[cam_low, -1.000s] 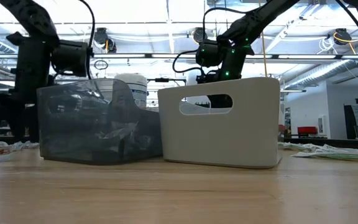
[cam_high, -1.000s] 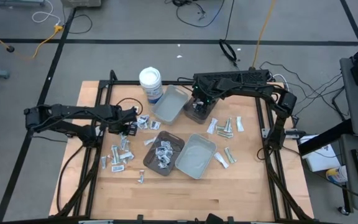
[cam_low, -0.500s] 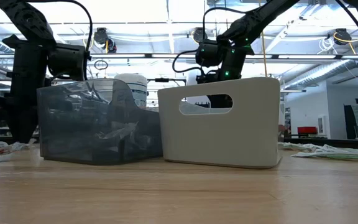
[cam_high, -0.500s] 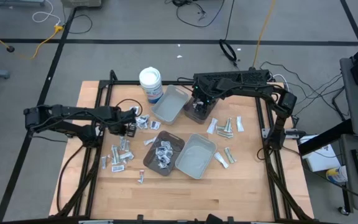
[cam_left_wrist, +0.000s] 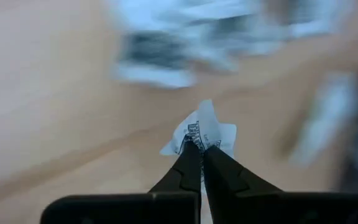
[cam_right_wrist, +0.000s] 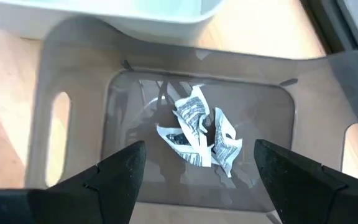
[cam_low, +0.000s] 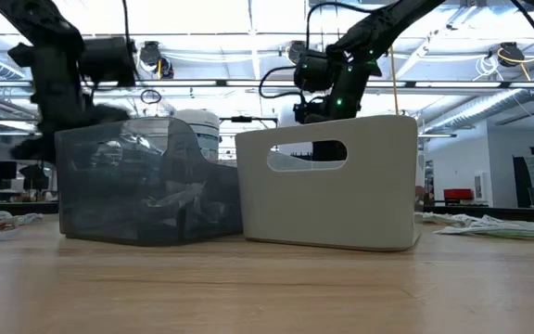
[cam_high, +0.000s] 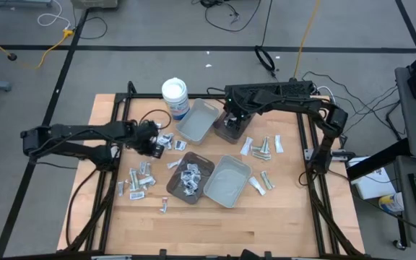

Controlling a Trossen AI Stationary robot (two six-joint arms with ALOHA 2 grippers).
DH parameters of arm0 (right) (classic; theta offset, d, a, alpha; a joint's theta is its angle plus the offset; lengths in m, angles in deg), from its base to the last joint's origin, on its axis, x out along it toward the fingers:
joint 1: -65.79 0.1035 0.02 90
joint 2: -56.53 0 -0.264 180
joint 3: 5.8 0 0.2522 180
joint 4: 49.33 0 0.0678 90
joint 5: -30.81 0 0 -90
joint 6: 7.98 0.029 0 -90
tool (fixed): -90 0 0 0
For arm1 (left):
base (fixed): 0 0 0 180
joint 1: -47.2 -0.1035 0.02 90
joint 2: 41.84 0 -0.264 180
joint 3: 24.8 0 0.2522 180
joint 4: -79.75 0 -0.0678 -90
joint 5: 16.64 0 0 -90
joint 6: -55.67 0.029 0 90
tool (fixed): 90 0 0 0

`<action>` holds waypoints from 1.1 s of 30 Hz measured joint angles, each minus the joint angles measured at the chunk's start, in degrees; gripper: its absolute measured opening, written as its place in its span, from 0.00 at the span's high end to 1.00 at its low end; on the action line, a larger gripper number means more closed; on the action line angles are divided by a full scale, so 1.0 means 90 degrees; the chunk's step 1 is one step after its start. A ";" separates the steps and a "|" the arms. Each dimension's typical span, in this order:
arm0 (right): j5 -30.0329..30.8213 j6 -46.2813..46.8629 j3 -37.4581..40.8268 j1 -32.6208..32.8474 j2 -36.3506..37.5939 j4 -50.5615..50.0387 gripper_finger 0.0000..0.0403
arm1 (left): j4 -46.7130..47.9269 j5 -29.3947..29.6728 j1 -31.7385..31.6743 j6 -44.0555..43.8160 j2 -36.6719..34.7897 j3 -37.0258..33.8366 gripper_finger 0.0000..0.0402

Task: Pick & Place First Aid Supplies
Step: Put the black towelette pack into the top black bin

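- Since a second ago the left gripper [cam_left_wrist: 201, 148] has pinched shut on a packet [cam_left_wrist: 202, 132] and the left arm has moved its gripper up a little and slightly toward 3 o'clock; the low view shows it blurred and higher against the ceiling lights.
- That packet, white with dark print, is held by one edge between the closed fingertips, so most of it sticks out free, probably ready to drop into a tray.
- From above, the left gripper [cam_high: 152, 144] sits at the 9 o'clock side of the table, just beside the loose packets [cam_high: 139, 178] scattered there; whether the held one has cleared the wood is hard to tell through the blur.
- More packets lie in the dark tray [cam_high: 177, 189] near the middle, and another loose group [cam_high: 262, 148] rests toward 3 o'clock.
- A few printed packets [cam_right_wrist: 197, 134] lie on the floor of the tray [cam_right_wrist: 73, 81] below the right wrist camera.
- Over that tray, at about 12 o'clock, the right gripper [cam_right_wrist: 194, 171] hangs with its fingers spread wide and nothing between them, in the same place as before.
- Two pale trays [cam_high: 197, 121] and the white tub [cam_high: 174, 92] have not shifted.
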 joint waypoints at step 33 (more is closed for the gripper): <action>-0.3462 0.0627 -0.0001 0.0959 0.0705 0.2590 0.27 | -0.7656 -0.2760 -0.0075 0.0829 0.0585 0.0029 1.00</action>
